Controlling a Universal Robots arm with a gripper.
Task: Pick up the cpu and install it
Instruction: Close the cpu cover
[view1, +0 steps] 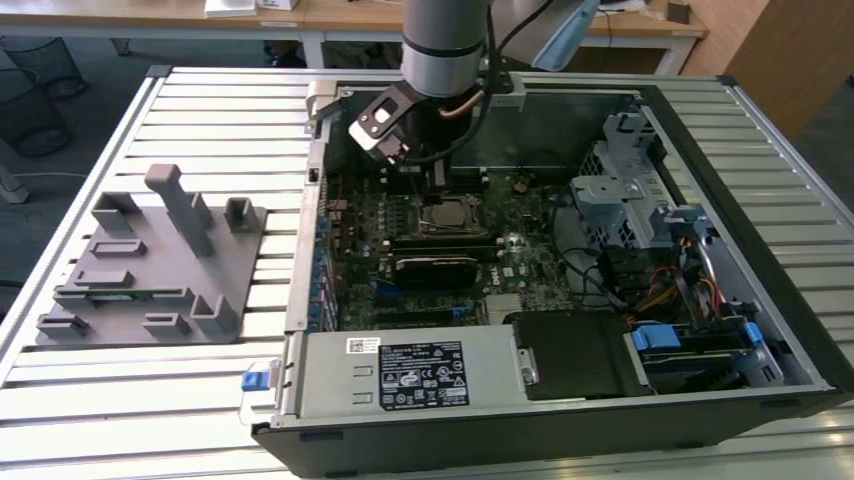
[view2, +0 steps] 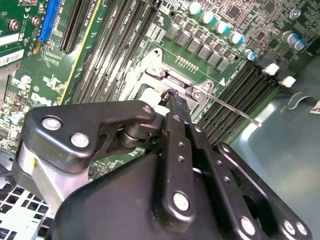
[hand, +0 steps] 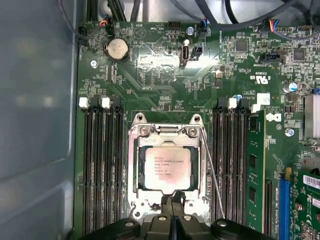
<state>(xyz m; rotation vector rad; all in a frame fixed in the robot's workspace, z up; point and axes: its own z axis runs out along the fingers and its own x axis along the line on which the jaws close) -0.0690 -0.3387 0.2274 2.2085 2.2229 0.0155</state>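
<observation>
Within the open black computer case (view1: 534, 445), above the green motherboard (hand: 165, 85), the black gripper (hand: 172, 202) hangs closed and empty. The flat silvery square cpu (hand: 166, 169) lies in the metal socket frame (hand: 133, 165) just below the gripper's tips. Any touch should probably be light and straight down, keeping it level.

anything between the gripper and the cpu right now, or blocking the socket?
Nothing visible. In the first wrist view the cpu already lies in the socket, its top bare, and the gripper sits at the socket's edge right beside it.

Fingers (hand: 167, 206) partly cut off @ edge
</observation>
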